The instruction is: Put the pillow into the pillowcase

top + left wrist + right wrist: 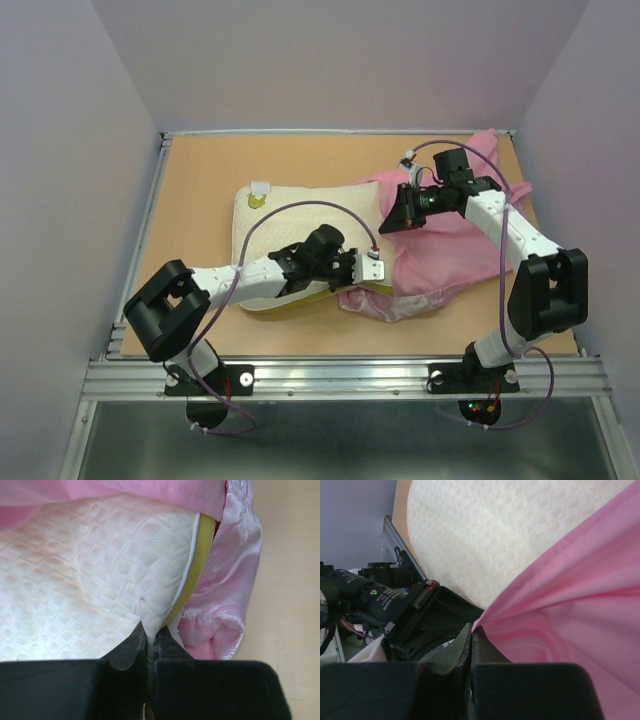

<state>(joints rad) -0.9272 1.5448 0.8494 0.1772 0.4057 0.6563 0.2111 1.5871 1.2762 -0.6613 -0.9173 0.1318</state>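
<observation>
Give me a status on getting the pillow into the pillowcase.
Done: the right end of the pillow looks tucked into the pillowcase mouth. In hand: the left gripper pinches the pillow's edge, and the right gripper pinches the pillowcase's pink cloth. Left: most of the pillow lies uncovered on the table and must go in.

The overhead camera looks down from above and behind the arm bases, far enough back to take in the whole counter (200,170). Each wrist camera sights along its own fingers at very close range. The one on the left end effector (148,632) sees the pillow (75,580) ahead of the tips. The one on the right end effector (471,632) sees the pillowcase (570,605). All three views share both.
</observation>
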